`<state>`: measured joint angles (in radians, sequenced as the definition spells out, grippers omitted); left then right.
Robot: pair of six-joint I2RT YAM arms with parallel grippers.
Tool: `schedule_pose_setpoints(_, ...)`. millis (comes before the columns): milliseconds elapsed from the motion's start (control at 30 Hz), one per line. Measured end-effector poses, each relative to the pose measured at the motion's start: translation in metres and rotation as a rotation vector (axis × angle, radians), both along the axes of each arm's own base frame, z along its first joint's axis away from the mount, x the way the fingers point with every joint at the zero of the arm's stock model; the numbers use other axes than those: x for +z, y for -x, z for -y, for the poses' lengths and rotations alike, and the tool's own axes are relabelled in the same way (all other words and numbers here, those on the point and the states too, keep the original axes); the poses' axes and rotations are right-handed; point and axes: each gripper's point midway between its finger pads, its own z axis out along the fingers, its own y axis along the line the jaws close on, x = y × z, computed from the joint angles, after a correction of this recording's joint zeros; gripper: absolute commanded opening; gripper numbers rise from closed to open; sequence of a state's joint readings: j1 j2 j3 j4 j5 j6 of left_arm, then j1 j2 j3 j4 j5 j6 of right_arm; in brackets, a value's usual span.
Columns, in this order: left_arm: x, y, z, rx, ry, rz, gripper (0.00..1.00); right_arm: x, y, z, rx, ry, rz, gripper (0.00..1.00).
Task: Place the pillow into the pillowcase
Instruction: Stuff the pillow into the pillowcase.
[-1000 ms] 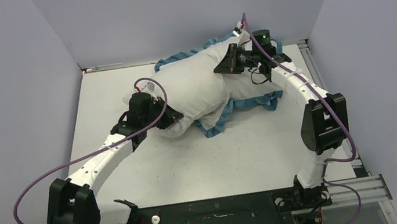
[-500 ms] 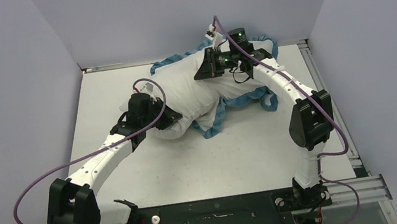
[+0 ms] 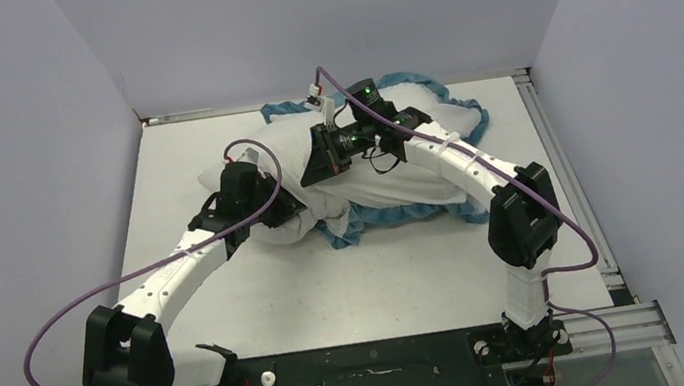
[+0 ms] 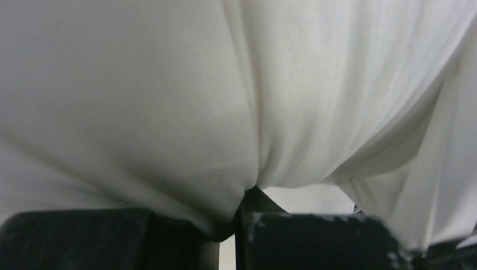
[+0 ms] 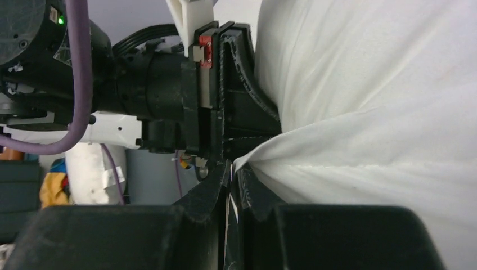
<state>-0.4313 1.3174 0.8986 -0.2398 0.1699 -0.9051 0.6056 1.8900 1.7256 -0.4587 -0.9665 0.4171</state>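
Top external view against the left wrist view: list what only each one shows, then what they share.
Only the top external view: the blue ruffle of the pillowcase, and the right gripper. Only the left wrist view: a close look at the left gripper pinching a fold of white cloth; pillow or case lining, I cannot tell. Both: that white cloth, the left gripper and the table.

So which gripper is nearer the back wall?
Right. The right gripper pinches the pillowcase atop the pillow, closer to the wall; the left gripper pinches the pillow's near edge, farther forward.
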Motion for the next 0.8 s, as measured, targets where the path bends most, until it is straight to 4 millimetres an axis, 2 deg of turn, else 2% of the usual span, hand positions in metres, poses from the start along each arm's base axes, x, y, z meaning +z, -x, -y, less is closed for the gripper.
schedule_pose_setpoints(133,-0.005,-0.003,-0.005,0.02,-0.016,-0.007,0.0,-0.008,0.01,-0.004,0.02,-0.026,-0.067,0.05)
schedule_pose_setpoints(233,-0.004,-0.006,-0.006,0.029,-0.02,0.002,0.0,-0.016,0.007,0.005,-0.009,0.017,-0.087,0.06)
schedule_pose_setpoints(267,-0.003,-0.007,-0.006,0.031,-0.021,0.008,0.0,-0.018,0.003,0.01,-0.036,0.049,-0.087,0.09)
schedule_pose_setpoints(300,-0.002,-0.008,-0.006,0.032,-0.02,0.014,0.0,-0.019,-0.003,0.016,-0.065,0.082,-0.08,0.16)
schedule_pose_setpoints(367,0.0,-0.009,-0.006,0.032,-0.017,0.025,0.0,-0.016,-0.015,0.027,-0.131,0.149,-0.054,0.38)
schedule_pose_setpoints(433,0.004,-0.009,-0.005,0.031,-0.009,0.039,0.0,-0.008,-0.028,0.037,-0.198,0.21,0.001,0.62)
schedule_pose_setpoints(500,0.009,-0.007,-0.004,0.025,0.003,0.055,0.0,0.002,-0.04,0.048,-0.268,0.269,0.071,0.78)
schedule_pose_setpoints(567,0.01,-0.004,-0.001,0.012,0.017,0.065,0.0,0.005,-0.048,0.061,-0.333,0.328,0.123,0.89)
schedule_pose_setpoints(667,0.005,0.004,0.005,-0.018,0.028,0.052,0.0,0.009,-0.057,0.087,-0.437,0.428,0.192,0.98)
schedule_pose_setpoints(800,0.0,0.011,0.01,-0.045,0.034,0.04,0.0,0.029,-0.075,0.123,-0.594,0.535,0.314,1.0)
